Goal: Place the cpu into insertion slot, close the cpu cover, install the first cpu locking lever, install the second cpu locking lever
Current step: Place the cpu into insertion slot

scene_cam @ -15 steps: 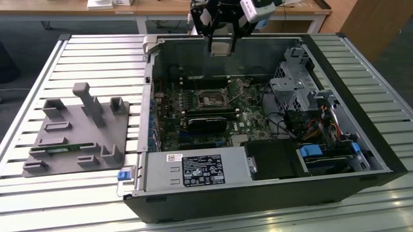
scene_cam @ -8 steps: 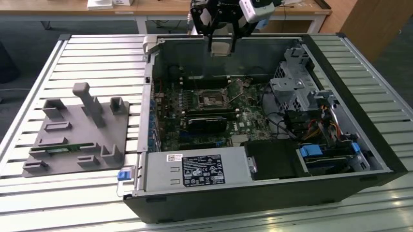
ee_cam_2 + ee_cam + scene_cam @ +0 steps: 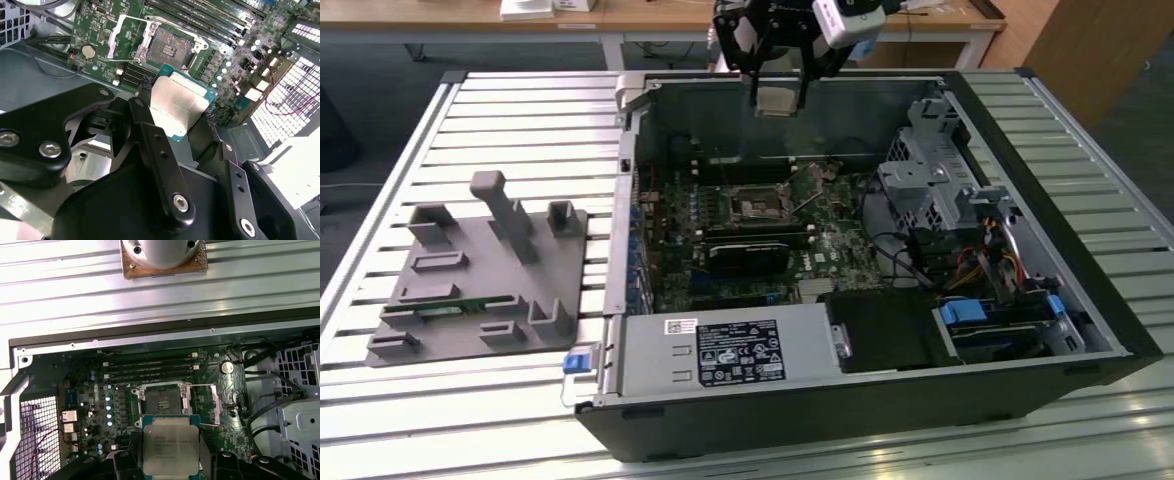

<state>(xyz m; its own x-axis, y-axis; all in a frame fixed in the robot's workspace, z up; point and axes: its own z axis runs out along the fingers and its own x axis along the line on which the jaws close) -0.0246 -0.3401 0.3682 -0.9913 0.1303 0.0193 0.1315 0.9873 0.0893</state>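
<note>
1. at the exterior view's left, a grey fixture [image 3: 480,270] with upright posts sits on the slatted metal table [image 3: 400,420], just beside the open computer case [image 3: 854,420].
2. above the far side of the case, the gripper [image 3: 774,102] hangs over the motherboard [image 3: 841,255], well clear of it.
3. in the second wrist view, its black fingers [image 3: 147,115] are clamped on two opposite edges of the cpu [image 3: 177,107]. the chip's pale metal top and green border show between them.
4. near the middle of the board, the insertion slot [image 3: 162,400] lies bare with its dark centre exposed. the cpu is held in the air apart from it and is not seated.
5. the cpu cover [image 3: 216,402] stands open. it is flipped off to one side of the slot, with its square window over bare board.
6. a row of long narrow memory slots [image 3: 150,367] runs beside the socket.
7. at the exterior view's right, a metal drive cage [image 3: 927,185] and loose cables [image 3: 981,265] fill that end of the case.
</note>
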